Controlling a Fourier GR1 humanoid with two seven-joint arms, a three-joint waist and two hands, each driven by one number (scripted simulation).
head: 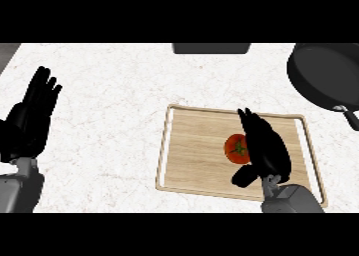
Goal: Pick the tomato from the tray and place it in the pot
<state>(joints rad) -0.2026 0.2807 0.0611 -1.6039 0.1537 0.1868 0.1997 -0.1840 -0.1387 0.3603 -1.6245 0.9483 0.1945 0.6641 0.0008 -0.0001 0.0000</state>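
Squarely on the pale wooden tray (189, 150) with its raised rim lies the round red tomato (234, 148). The right hand (265, 147) overlaps its right side, fingers straight, holding nothing. The left hand (30, 117) rests open at the left. The round black pot (326, 75) sits at the far right, with white marbled counter (108, 100) between it and the tray.

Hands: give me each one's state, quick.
Left hand: open, resting at the view's left, holding nothing.
Right hand: open over the tray, fingers straight beside the tomato, not holding it.
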